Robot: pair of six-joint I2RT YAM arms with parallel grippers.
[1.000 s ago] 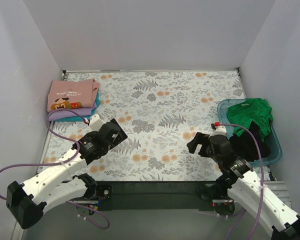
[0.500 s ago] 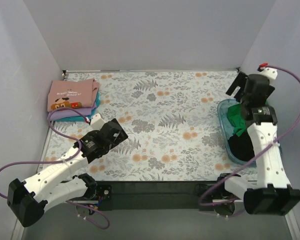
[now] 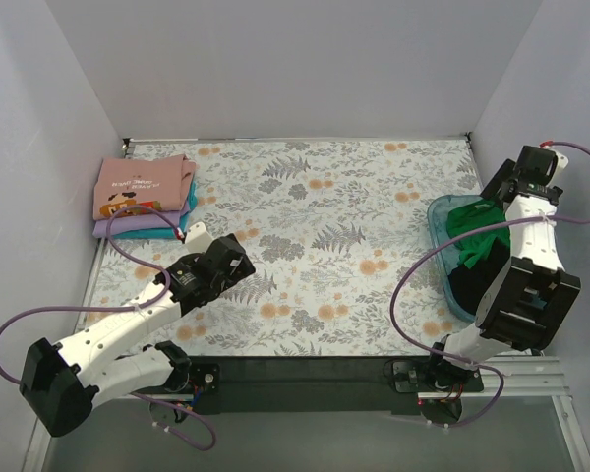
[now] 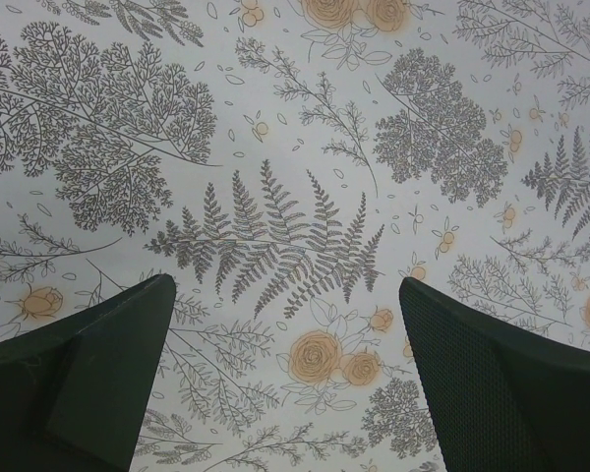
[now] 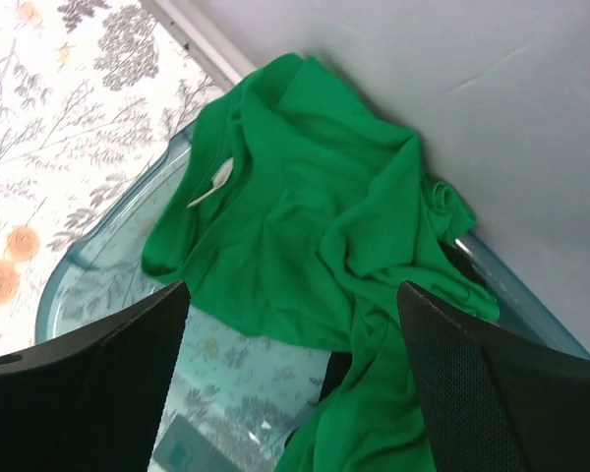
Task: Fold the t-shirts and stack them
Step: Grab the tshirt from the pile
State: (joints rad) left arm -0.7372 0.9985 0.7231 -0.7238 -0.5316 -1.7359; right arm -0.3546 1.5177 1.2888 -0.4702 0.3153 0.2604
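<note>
At the far-left corner a pink cartoon-print t-shirt [image 3: 141,187] tops a folded cloth stack [image 3: 118,227]; the left gripper [image 4: 285,283] is spread wide and empty over the floral tabletop [image 3: 324,206]; the right gripper [image 5: 290,295], likewise spread and empty, is above a crumpled bright green t-shirt [image 5: 305,206] in a translucent teal plastic bin [image 5: 79,270] at the right edge.

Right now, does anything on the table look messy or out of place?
Only the green t-shirt: it lies crumpled in the teal bin, heaped on a dark one, not yet folded. The folded stack at the far left corner looks neat. Nothing looks spilled or damaged.
</note>
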